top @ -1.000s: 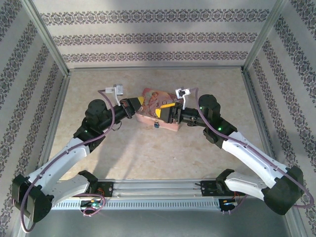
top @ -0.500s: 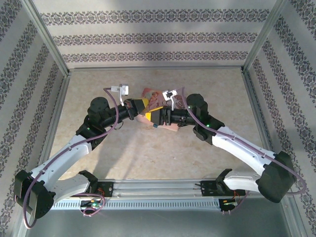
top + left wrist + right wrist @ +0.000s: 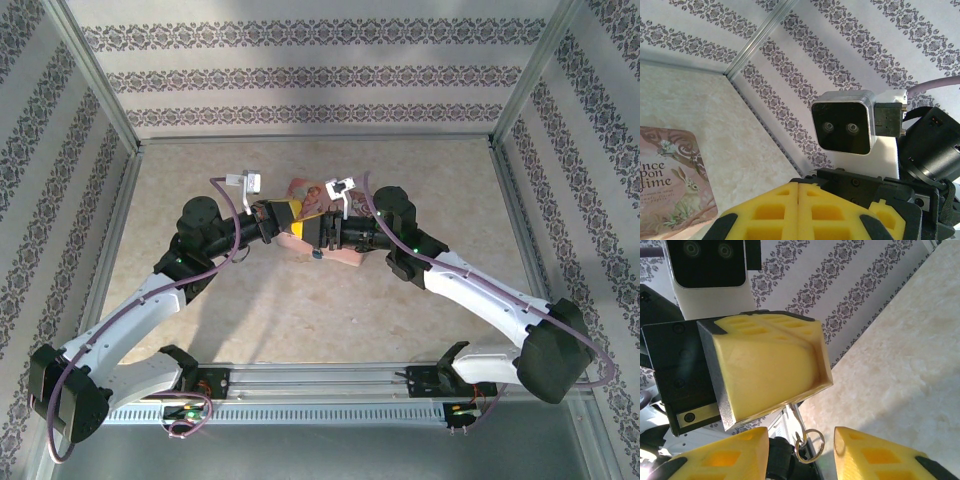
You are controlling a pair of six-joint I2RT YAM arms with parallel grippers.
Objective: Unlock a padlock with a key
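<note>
- here, the left gripper (image 3: 293,217) has its two yellow foam pads pressed flat together, leaving only a thin seam between them in the left wrist view.
- from the lower edge of those pads, a thin silvery sliver sticks out. by its look it is the key (image 3: 796,412), pinched by the left gripper.
- a small round wire ring (image 3: 809,440) dangles from the key's free end.
- the right gripper (image 3: 800,452) is partly open. its blocky yellow pads, moulded with square pockets, stand apart on either side of the ring and grip nothing.
- seen from above, the two grippers meet nose to nose over the pink tin (image 3: 670,175).
- the tin is flat with rounded corners, and its lid is printed with a rabbit, branches and lettering.
- the padlock (image 3: 314,254) is a tiny metal speck with a blue part, at the near edge of the tin, just below the fingertips. whether it rests on the lid or against the rim is too small to tell.
- the table (image 3: 300,320) is smooth, with a pale beige marbled pattern.
- the walls (image 3: 320,80) carry cream paper with dark floral bands, and dull aluminium rails frame them.
- the arms have glossy white shells with matte black joints, and a lilac cable loops along each.
- a boxy silver-rimmed camera (image 3: 842,127) with two round lenses sits on the right wrist, facing the left one.
</note>
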